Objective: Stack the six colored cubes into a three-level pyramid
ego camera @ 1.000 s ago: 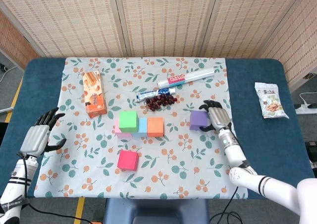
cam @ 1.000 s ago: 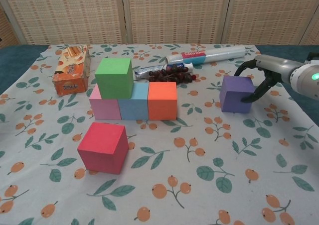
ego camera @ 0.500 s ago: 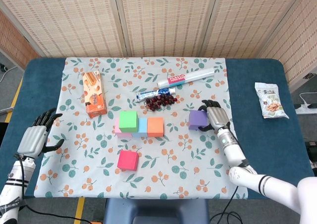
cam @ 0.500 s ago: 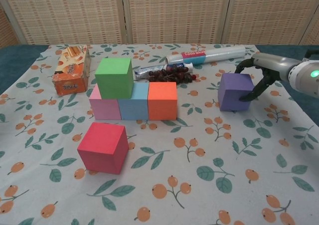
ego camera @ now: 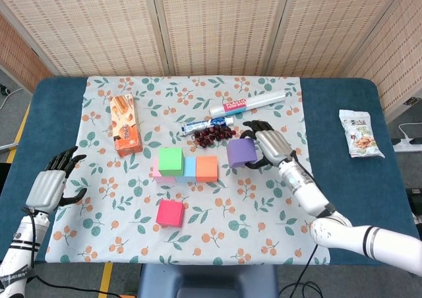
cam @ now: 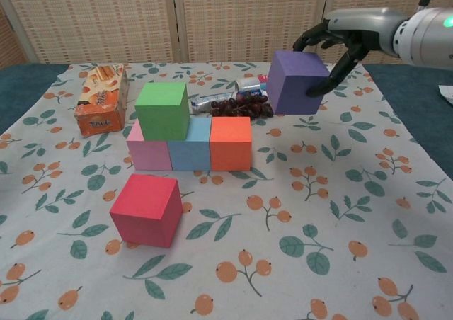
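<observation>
Right hand: my right hand (cam: 338, 40) holds the purple cube (cam: 298, 82) in the air, at the upper right of the chest view, with the fingers curled over the top and one side of it.
Left hand: my left hand (ego camera: 50, 181) hangs at the lower left of the head view, fingers apart, holding nothing.
Purple cube: it is lifted clear of the cloth, to the right of the orange cube (cam: 231, 143) and above it, tilted a little.
Base row: pink cube (cam: 147, 153), blue cube (cam: 189, 144) and orange cube stand side by side and touching; the green cube (cam: 163, 110) sits on the pink and blue ones.
Free place: I judge the purple cube must go on top of blue and orange, just beside the green one.
Risk one: the grip covers only part of the cube — I think it can turn or slip if I move quickly.
Risk two: if I come down low, the cube or my fingers can hit the orange or green cube and push the row apart.
Risk three: the dark berries (cam: 241, 107) lie just behind the row, so a path too far back may brush them.
Remaining: the red cube (cam: 146, 209) waits alone in front, at lower left — it is for the top.
</observation>
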